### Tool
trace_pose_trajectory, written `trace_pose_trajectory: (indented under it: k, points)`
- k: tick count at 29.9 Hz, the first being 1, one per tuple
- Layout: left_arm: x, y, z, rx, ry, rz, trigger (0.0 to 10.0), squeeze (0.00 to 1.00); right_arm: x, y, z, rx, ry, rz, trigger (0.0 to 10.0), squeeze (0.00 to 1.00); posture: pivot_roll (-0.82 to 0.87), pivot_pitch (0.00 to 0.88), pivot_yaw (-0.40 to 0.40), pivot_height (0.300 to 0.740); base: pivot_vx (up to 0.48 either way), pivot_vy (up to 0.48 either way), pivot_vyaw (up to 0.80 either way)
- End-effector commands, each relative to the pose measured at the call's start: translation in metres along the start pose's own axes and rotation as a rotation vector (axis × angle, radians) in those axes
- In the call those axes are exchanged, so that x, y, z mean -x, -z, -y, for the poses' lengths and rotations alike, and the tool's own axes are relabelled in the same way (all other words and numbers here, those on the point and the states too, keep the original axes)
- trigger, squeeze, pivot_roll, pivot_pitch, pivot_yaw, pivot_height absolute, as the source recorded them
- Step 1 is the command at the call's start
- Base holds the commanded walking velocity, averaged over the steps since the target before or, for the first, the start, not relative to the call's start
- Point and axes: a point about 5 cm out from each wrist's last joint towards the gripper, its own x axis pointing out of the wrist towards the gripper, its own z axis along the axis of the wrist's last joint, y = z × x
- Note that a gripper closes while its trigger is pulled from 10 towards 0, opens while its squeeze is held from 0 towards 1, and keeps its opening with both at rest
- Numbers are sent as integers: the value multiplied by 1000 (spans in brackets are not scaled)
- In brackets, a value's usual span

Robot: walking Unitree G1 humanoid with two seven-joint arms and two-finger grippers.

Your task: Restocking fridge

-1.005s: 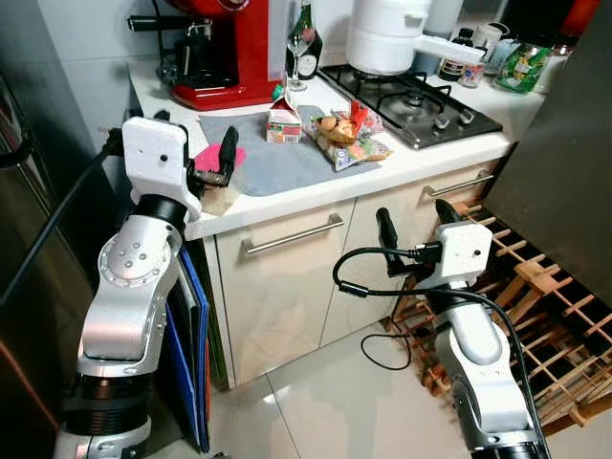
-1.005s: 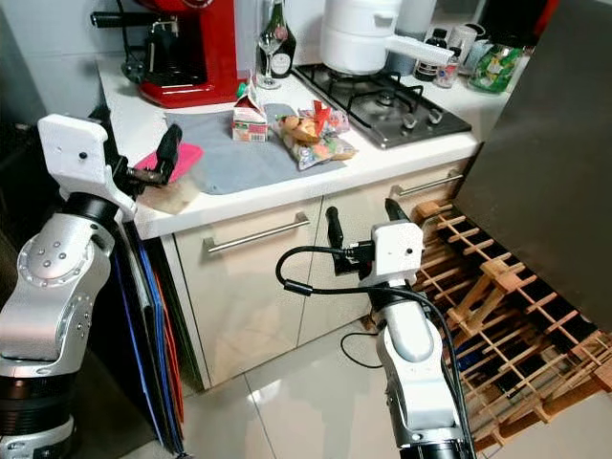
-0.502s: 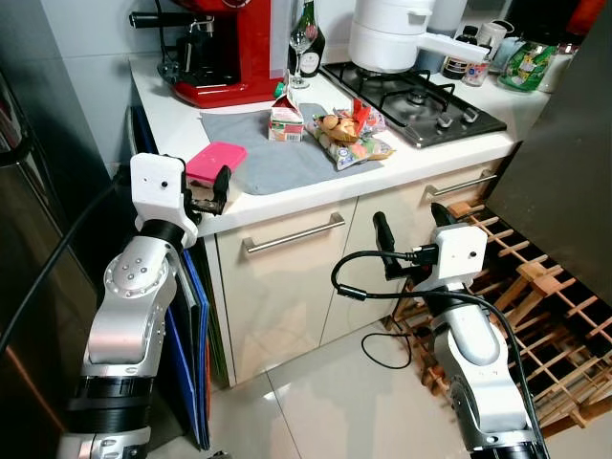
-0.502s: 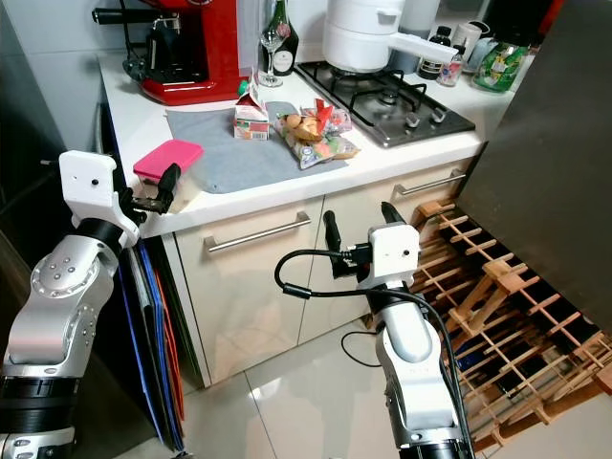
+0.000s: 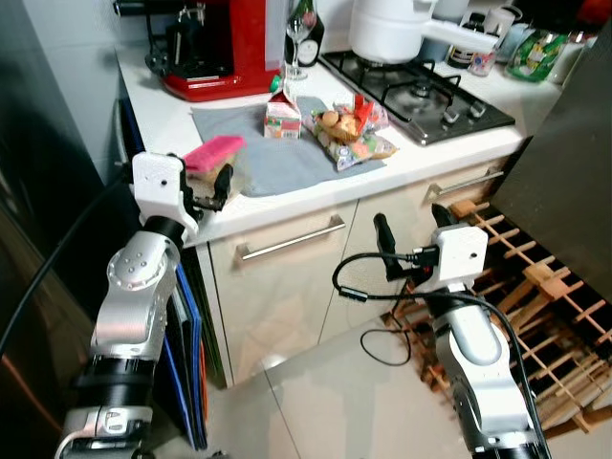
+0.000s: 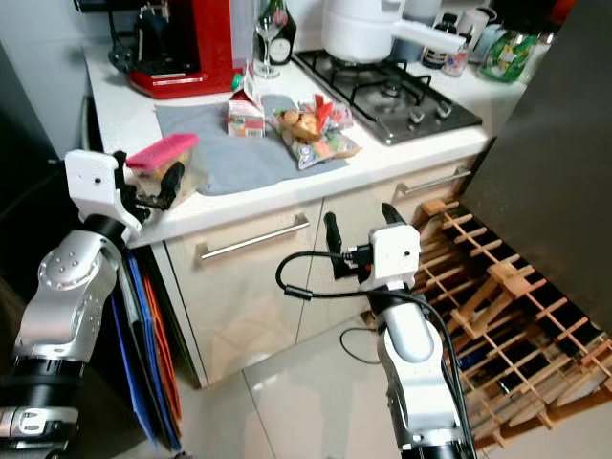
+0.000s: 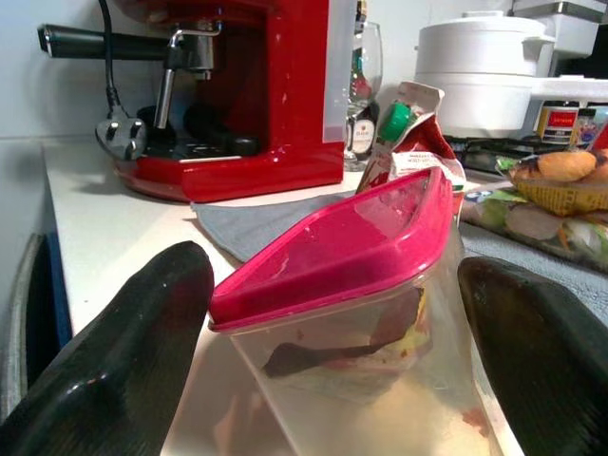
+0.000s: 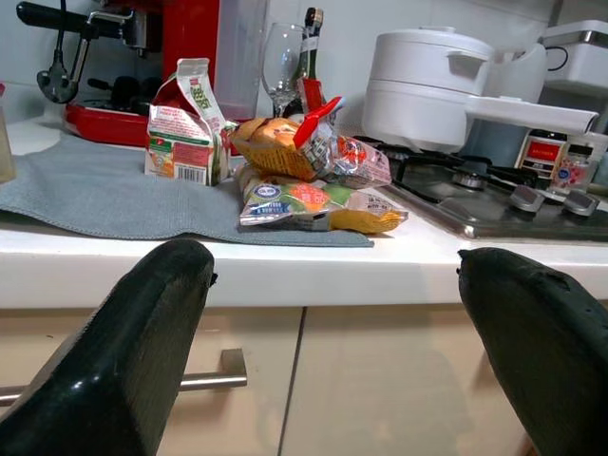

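Eye views: left gripper (image 5: 212, 187) at the counter (image 5: 163, 120) edge, fingers spread around a tilted pink-lidded container (image 5: 216, 161); right gripper (image 5: 413, 239) spread before the drawers. Left wrist view: container (image 7: 366, 285) between both fingers. Right wrist view: milk carton (image 8: 183, 123), snack bags (image 8: 306, 180) on grey mat (image 8: 104, 198).

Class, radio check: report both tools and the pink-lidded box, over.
Left tool open, fingers either side of the tilted pink-lidded box at the counter edge. Right tool open, low before the cupboard. Nothing blocking the box.
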Motion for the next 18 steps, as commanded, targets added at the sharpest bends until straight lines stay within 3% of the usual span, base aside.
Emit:
trace_pose_trajectory:
  k: [1,9,18]
  points:
    - [0,10,1,16,8,-46,10000,0,3,-2,5,9,14,0,10000,0,-58,0,-44,740,0,0,0]
    - [0,-10,-7,47,-22,44,10000,0,3,-1,7,14,11,-6,10000,0,-53,0,-48,740,0,0,0]
    - [0,-39,1,85,16,129,10000,0,3,-1,6,12,2,-6,10000,0,-44,0,-54,740,0,0,0]
